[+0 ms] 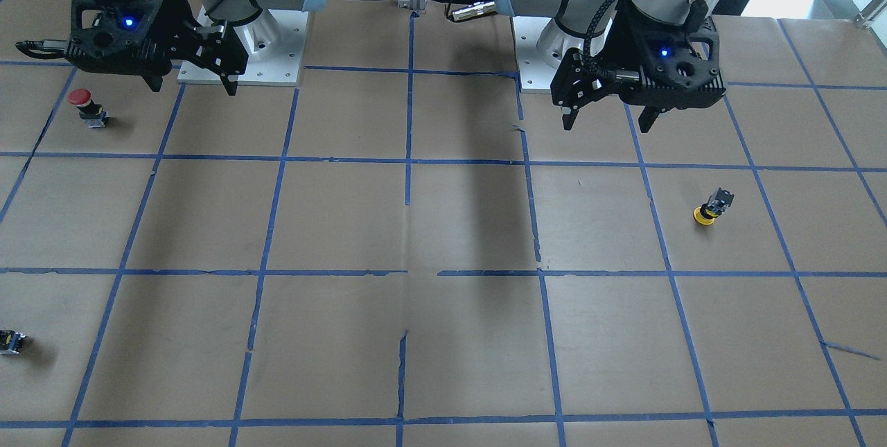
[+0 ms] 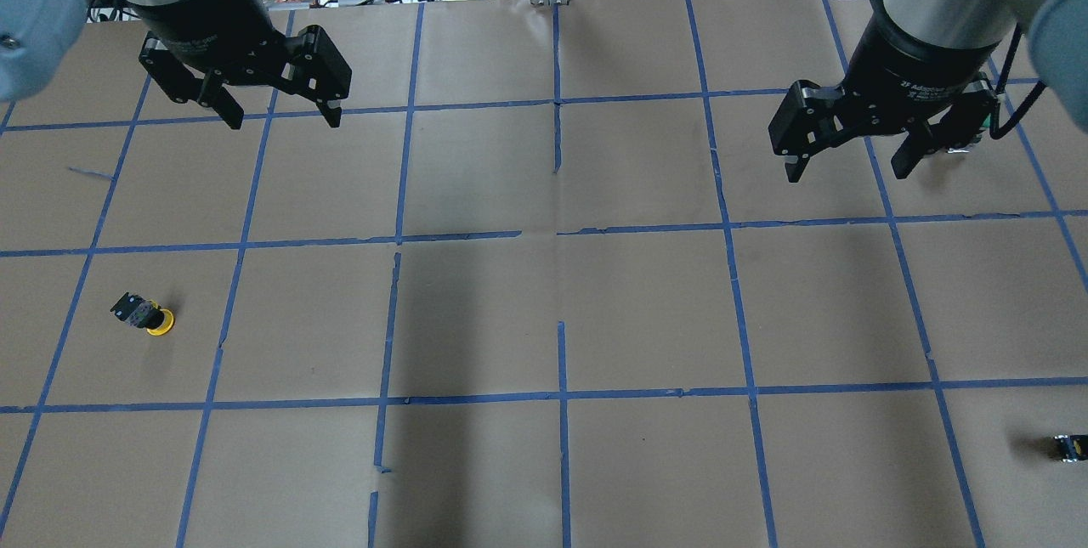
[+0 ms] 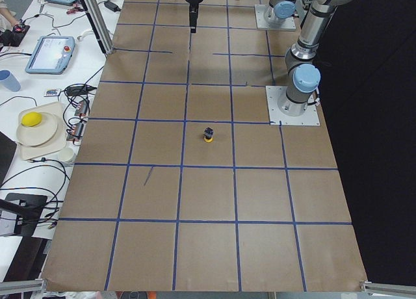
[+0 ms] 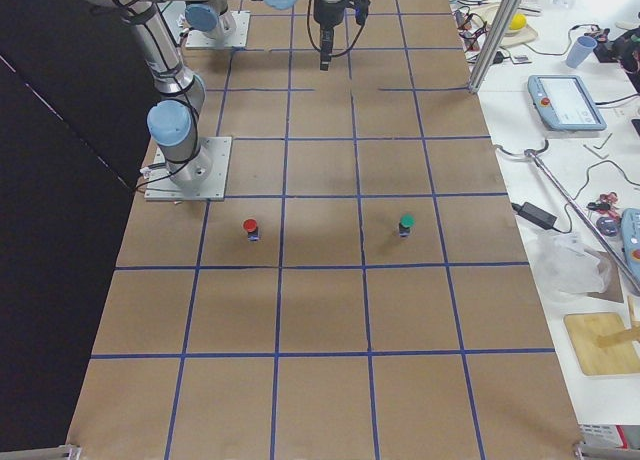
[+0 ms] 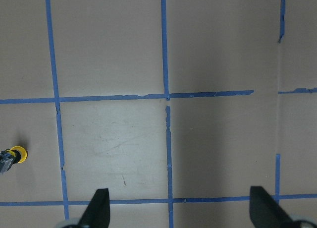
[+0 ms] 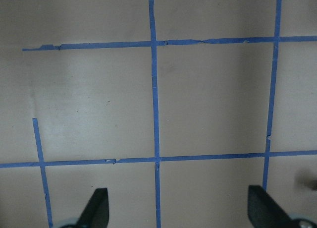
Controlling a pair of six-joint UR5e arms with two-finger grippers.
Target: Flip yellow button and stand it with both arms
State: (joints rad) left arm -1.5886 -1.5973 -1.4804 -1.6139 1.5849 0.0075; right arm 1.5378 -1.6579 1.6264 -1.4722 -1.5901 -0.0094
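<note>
Yellow button (image 2: pixel 144 315) on round cap, blocky black-grey base up, on matte brown paper surface (image 2: pixel 646 310), blue tape grid (image 2: pixel 646 394), left side. Left gripper (image 2: pixel 285 119), right gripper (image 2: pixel 847 172): black jaws spread, empty, aloft

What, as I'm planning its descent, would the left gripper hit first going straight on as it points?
Likely the bare table near a blue tape line; the left gripper points down, the yellow button well aside.
</note>
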